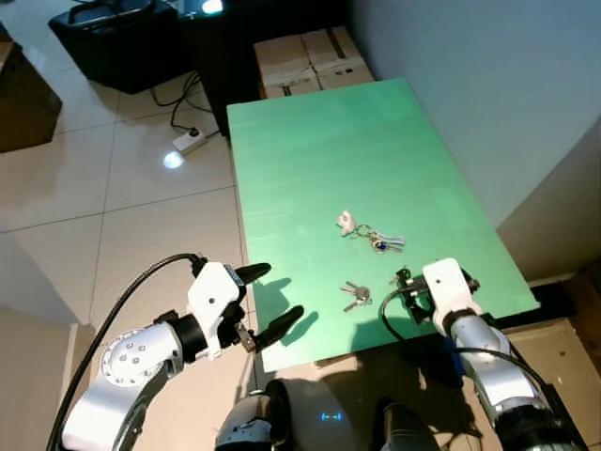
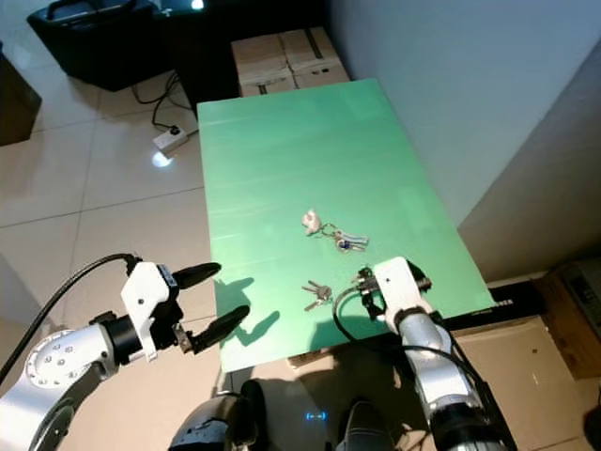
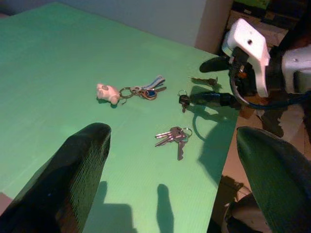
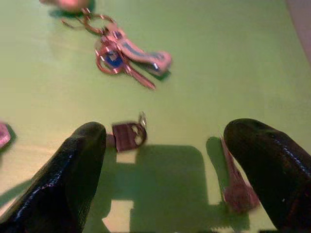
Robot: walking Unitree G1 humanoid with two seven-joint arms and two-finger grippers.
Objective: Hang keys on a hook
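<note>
A room in a home — pale tiled floor [image 1: 113,188], a green table [image 1: 319,150] by the wall, cardboard boxes [image 1: 305,58], a power strip [image 1: 191,141].

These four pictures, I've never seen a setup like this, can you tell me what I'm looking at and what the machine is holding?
It is a humanoid robot standing at a green table. The two wide pictures come from cameras in its head, looking down. The other two come from cameras on its wrists, looking out between each gripper's two black fingers.

On the table lie a key bunch with a pale charm, a smaller key bunch, a dark-headed key and a single loose key.

The left gripper hangs open at the table's near corner. The right gripper is open over the table's near edge, with the dark-headed key and the loose key between its fingers. Neither holds anything.
</note>
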